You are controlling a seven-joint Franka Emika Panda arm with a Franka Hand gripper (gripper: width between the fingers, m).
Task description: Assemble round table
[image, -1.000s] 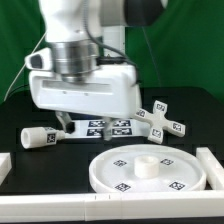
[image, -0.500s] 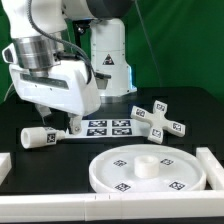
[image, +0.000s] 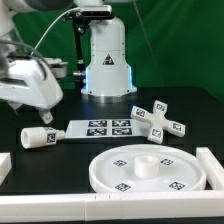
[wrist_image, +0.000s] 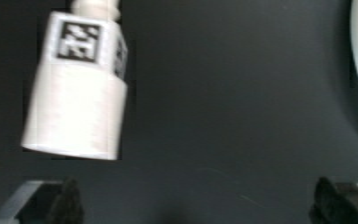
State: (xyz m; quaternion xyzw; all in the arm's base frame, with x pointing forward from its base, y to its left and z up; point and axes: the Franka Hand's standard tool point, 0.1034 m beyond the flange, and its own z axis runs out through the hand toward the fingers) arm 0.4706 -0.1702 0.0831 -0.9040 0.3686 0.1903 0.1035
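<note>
The short white cylindrical leg (image: 37, 137) lies on its side on the black table at the exterior view's left, with a tag on its end. In the wrist view the leg (wrist_image: 78, 85) lies ahead of the fingertips (wrist_image: 51, 200) and apart from them. My gripper (image: 46, 118) hangs just above and behind the leg, open and empty (wrist_image: 199, 205). The large round disc (image: 118, 172) with its central hub lies flat at the front. The cross-shaped base (image: 158, 118) lies at the exterior view's right, behind the disc.
The marker board (image: 105, 127) lies flat between the leg and the cross base. White edge rails stand at the front left (image: 4, 165), the right (image: 212, 165) and along the front. The robot's base (image: 106, 60) stands behind the marker board.
The arm and gripper have swung toward the exterior view's left, off the marker board and over the leg, uncovering the robot's base. The parts have not moved.
</note>
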